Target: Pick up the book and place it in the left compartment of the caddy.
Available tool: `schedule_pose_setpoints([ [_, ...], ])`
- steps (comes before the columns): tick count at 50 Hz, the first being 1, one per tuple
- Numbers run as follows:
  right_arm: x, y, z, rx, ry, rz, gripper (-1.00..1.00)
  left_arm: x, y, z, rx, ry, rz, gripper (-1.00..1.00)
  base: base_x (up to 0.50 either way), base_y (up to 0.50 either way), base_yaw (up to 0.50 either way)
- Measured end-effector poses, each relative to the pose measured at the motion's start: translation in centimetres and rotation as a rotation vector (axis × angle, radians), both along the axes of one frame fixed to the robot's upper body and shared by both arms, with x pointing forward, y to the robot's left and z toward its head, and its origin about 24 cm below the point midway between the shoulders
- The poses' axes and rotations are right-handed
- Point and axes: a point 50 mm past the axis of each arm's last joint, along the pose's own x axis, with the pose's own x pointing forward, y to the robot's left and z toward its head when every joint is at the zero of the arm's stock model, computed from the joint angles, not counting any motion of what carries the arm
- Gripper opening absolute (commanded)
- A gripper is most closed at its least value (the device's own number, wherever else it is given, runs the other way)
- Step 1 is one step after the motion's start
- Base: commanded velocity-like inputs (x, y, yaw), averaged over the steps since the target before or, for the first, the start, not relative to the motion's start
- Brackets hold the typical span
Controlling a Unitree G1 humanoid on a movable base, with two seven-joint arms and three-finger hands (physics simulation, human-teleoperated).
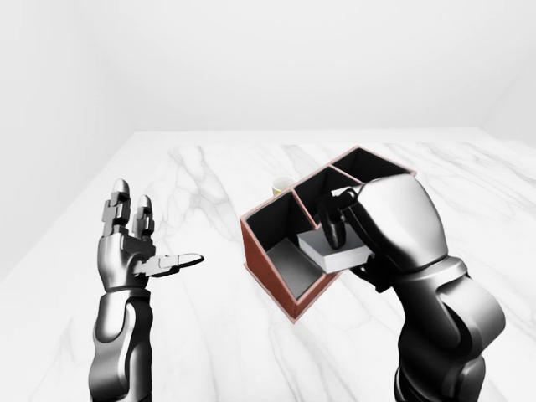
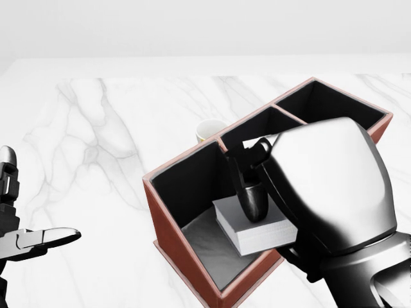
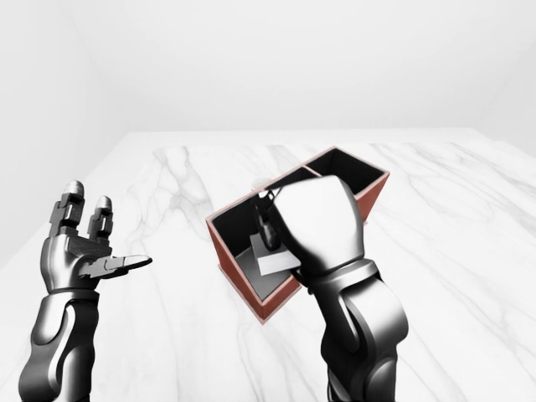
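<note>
The right hand (image 2: 257,186) reaches over the caddy (image 2: 168,236) from the right side of the head view. Its dark fingers (image 2: 252,200) curl down onto the top cover of the book (image 2: 257,232). The large silver back of the hand hides the contact on the far side of the book, so whether the fingers clench the book or merely rest on it cannot be told.

The book, a grey volume with pale page edges, lies directly beneath the right hand's fingers. It sits tilted. Its left portion is inside the left compartment (image 2: 192,186) of the caddy, above the grey floor of that compartment. Its right portion extends toward the palm, at the divider between the left and middle compartments. Whether it rests on that divider cannot be told.

The caddy is a red-brown box with black inner walls and three compartments in a row. The middle compartment (image 1: 322,186) and the right compartment (image 2: 327,106) lie past the knuckles of the right hand.

A small cup (image 2: 210,130) with a yellow rim stands on the marble table (image 2: 109,141), just beyond the caddy wall, above the right hand's fingers in the head view.

The left hand (image 1: 134,247) is raised well to the left of the caddy. Its fingers are spread upward, the thumb points toward the caddy, and it grasps nothing.
</note>
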Motion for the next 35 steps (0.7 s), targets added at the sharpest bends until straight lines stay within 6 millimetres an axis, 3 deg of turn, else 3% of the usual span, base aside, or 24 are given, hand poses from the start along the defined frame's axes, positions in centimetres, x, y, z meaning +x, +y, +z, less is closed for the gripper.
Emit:
schedule_pose_setpoints([
  [35,1.3,0.4,-2.5,0.067,0.156,-0.022,-1.00,0.0,0.1,0.0,-0.002,0.000,0.003,1.00,0.00,0.00,0.00],
])
